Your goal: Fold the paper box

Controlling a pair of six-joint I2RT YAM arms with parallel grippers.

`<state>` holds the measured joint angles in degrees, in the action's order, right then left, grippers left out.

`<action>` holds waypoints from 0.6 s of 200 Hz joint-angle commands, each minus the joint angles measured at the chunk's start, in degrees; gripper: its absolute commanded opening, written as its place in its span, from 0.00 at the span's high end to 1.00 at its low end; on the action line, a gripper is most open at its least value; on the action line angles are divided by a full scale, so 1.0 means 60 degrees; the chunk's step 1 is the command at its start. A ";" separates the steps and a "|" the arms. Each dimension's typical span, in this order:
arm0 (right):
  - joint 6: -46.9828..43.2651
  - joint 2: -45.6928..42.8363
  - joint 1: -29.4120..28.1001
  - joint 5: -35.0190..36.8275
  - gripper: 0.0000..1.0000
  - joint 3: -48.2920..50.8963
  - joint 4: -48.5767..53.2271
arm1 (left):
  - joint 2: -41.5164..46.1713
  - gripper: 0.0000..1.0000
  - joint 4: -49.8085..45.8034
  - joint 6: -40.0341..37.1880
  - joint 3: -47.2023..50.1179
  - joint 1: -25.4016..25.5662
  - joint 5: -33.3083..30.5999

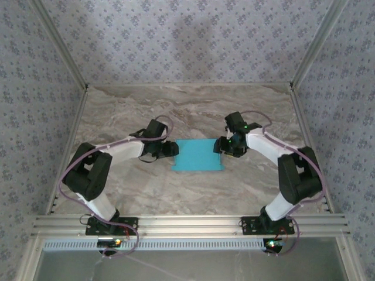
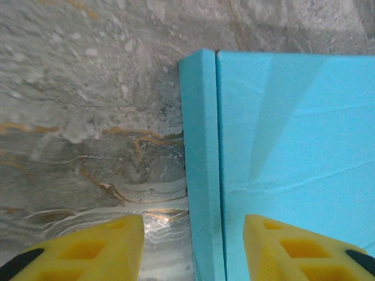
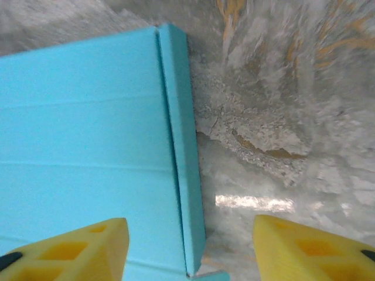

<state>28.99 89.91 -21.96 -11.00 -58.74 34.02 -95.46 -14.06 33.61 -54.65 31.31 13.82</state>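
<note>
Paper box (image 1: 199,154): judged partly folded, lying flat.
Left gripper (image 2: 190,237) and right gripper (image 3: 190,240) held agape, nothing grasped.

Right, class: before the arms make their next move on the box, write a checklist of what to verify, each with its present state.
1. Box lies flat on the table, blue outward: ok.
2. Left fingers open, straddling the box's left edge: ok.
3. Right fingers open, straddling its right edge: ok.
4. Box sits between both arms: ok.
5. Side flaps fully tucked in: cannot tell.
</note>
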 commanded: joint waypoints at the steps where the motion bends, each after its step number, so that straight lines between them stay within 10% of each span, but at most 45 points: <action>1: -0.0386 -0.0766 0.0107 0.0368 0.37 -0.0060 0.0567 | 0.0624 0.51 -0.1327 -0.1000 -0.1045 0.0053 -0.0720; 120: -0.0225 0.0368 0.1425 -0.3232 0.38 0.1279 -0.2821 | -0.0528 0.65 -0.0256 -0.0483 -0.0522 -0.0497 0.0616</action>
<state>27.79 90.15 -13.96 -25.98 -50.83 20.58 -100.01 -16.56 30.06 -59.07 28.36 16.29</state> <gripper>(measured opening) 0.627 0.352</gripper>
